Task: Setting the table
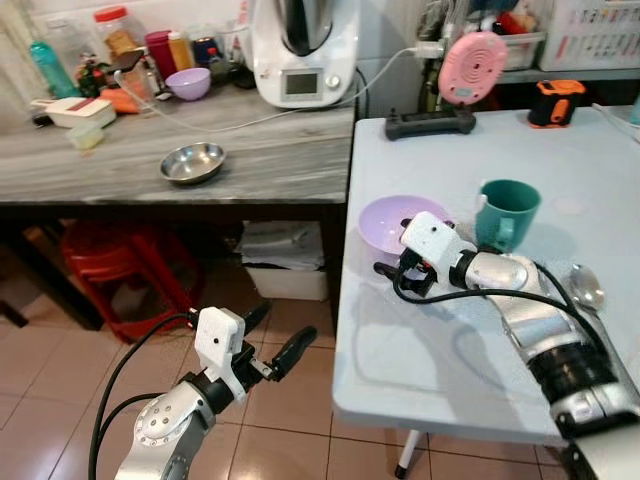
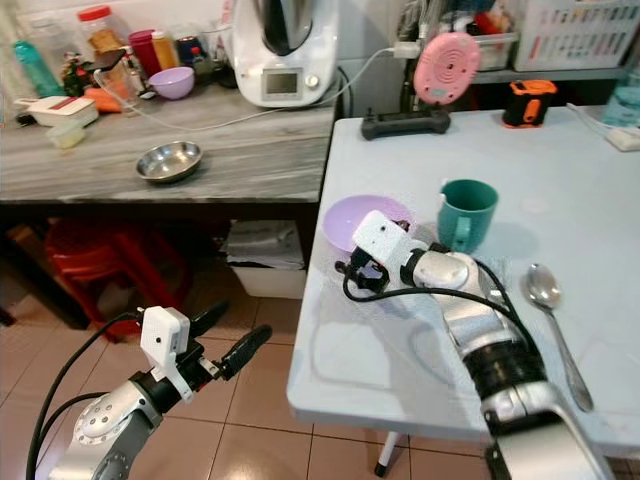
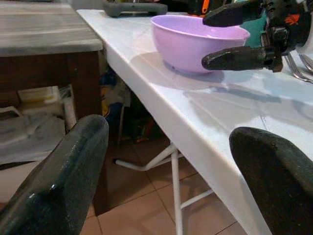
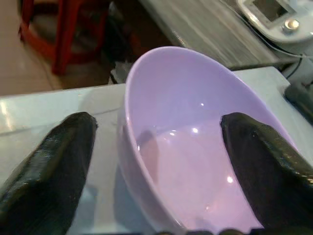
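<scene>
1. White table [image 1: 450, 360] is standing beside a grey wooden counter [image 1: 120, 160] over a tiled floor.
2. Lilac bowl [image 1: 385, 220] is sitting upright near the table's left edge, mouth facing up; a teal mug [image 1: 507, 212] is just beside it and a spoon [image 2: 553, 315] is lying lengthwise toward the robot.
3. Right gripper [image 4: 156, 166] is straddling the bowl's rim, spread wide, one finger inside; the left wrist view is showing this from the side.
4. Left gripper [image 1: 275, 335] is hanging over the floor, spread wide.
</scene>
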You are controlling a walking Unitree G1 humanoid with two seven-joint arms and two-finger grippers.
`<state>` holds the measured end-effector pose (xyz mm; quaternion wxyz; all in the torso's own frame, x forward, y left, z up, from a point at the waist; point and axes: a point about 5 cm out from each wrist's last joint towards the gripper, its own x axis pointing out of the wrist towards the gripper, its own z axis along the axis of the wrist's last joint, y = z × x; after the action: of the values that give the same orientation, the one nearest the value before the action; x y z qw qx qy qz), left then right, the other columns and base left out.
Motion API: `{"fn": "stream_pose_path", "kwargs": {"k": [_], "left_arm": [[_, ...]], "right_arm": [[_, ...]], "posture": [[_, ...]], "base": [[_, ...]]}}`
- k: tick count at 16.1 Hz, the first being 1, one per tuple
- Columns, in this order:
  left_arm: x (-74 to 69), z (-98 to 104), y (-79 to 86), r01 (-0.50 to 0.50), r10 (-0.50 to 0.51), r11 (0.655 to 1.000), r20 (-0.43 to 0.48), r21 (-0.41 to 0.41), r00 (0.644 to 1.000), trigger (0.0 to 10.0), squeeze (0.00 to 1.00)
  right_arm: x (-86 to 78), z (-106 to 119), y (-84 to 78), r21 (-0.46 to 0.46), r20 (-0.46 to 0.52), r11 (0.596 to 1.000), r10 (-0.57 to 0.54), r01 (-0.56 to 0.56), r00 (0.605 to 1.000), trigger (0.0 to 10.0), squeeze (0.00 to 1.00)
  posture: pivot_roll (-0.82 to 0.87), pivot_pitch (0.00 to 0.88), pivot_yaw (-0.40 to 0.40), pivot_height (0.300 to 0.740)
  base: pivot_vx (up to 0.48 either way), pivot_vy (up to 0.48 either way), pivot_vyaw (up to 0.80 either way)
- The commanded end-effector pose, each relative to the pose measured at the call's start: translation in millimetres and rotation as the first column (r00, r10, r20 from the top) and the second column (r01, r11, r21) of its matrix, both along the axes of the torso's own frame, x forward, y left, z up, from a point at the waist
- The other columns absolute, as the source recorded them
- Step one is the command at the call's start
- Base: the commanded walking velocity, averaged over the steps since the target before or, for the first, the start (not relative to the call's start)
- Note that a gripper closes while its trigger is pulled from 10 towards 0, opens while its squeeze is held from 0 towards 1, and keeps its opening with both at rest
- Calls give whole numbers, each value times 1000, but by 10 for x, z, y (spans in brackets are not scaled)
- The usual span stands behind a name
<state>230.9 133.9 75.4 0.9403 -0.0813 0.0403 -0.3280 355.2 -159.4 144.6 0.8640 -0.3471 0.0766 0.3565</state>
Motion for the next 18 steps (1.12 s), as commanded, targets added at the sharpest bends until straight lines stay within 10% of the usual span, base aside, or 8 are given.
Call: {"fn": "stream_pose_path", "kwargs": {"k": [1,18], "left_arm": [[-9,-8,18,-3,3,1000,-5,20,1000,10000,0],[5,-10,14,42,-42,999,-7,30,999,10000,0]], "right_arm": [[38,16,24,-43,2,998,41,-41,999,0,0],[-15,-128,-47,-90,2,991,100,-99,995,0,0]], "posture": [[-66,10,115,740],[-54,0,136,740]], "base": [[0,0,0],[0,0,0]]}}
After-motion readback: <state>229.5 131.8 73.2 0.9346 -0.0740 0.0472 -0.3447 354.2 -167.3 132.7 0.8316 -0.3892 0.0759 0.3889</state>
